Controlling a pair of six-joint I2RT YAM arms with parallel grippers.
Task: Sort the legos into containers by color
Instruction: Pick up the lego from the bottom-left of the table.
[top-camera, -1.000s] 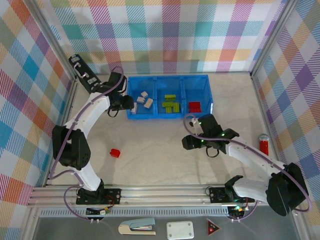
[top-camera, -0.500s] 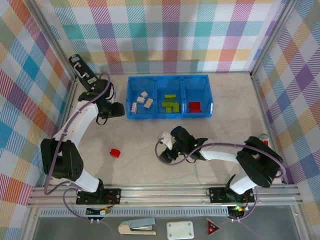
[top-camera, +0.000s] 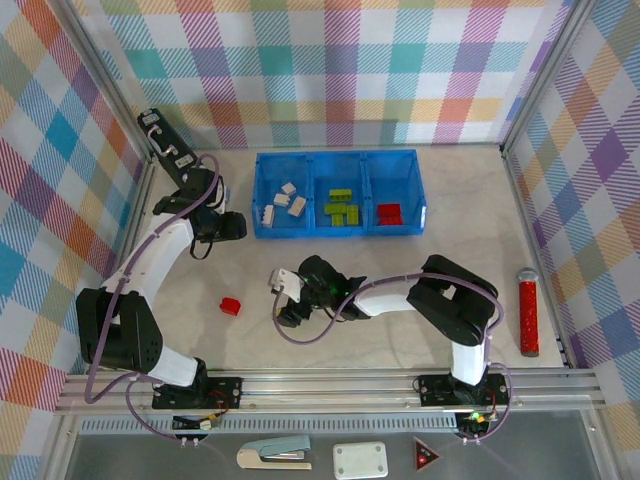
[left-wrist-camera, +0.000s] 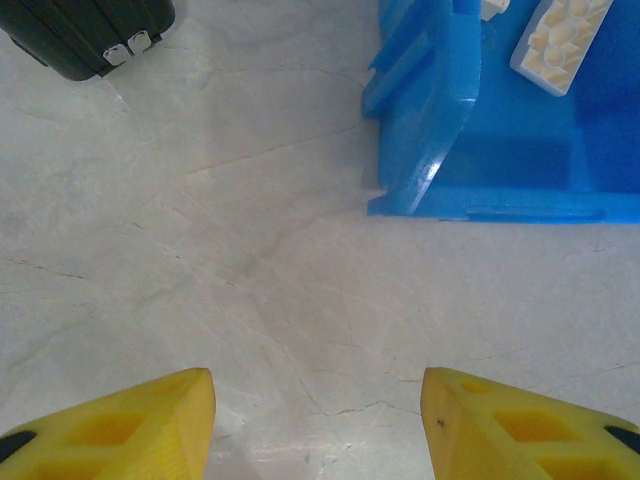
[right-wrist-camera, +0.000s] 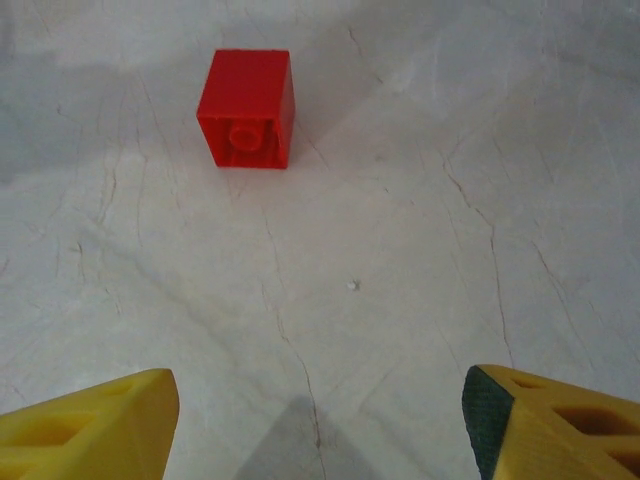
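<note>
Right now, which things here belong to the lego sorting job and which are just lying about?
Job: loose red brick on the table, blue tray, cream bricks, green bricks and red bricks in its compartments.
Lying about: red tube, stapler, white box, red triangle sign.

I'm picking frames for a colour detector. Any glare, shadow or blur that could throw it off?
Right wrist view: the red brick is sharp and evenly lit; a grey shadow wedge sits low between the fingers. Left wrist view: a white glare streak on the tray at its near corner wall. Top view: soft, even light, no hard shadows.
</note>
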